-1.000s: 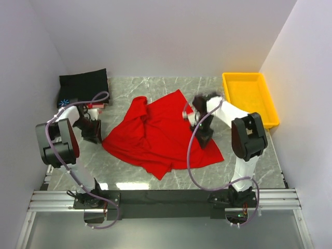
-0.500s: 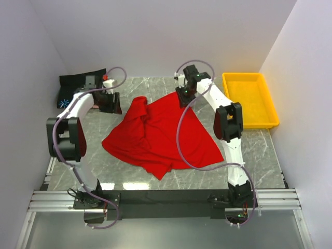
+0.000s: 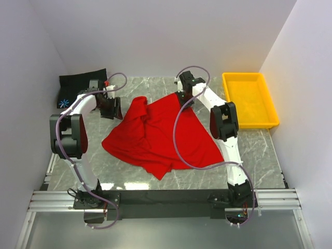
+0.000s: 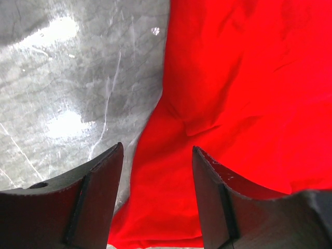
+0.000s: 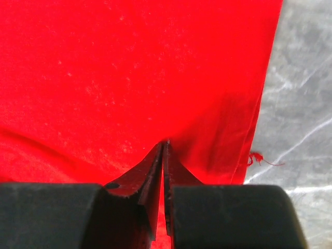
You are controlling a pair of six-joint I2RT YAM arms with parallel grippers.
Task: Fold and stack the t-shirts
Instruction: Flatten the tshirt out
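Note:
A bright red t-shirt (image 3: 161, 132) lies crumpled and spread across the middle of the marble table. My right gripper (image 3: 184, 99) is at its far corner, and in the right wrist view this gripper (image 5: 166, 142) is shut, pinching the red cloth (image 5: 129, 67) near its hem. My left gripper (image 3: 115, 110) is by the shirt's back left part. The left wrist view shows it (image 4: 157, 148) open, with red cloth (image 4: 233, 78) below and between its fingers, not gripped. A black t-shirt (image 3: 83, 80) with a blue-white starburst (image 3: 63, 102) lies folded at the back left.
A yellow plastic tray (image 3: 251, 101) stands at the back right against the wall. White walls close in the table on the left, back and right. Bare marble (image 4: 67, 78) shows to the left of the shirt.
The right arm has moved from over the shirt's right part to its far corner, and the left arm further back along its left side. The left gripper has opened beside the cloth. The right gripper has shut on the far corner.

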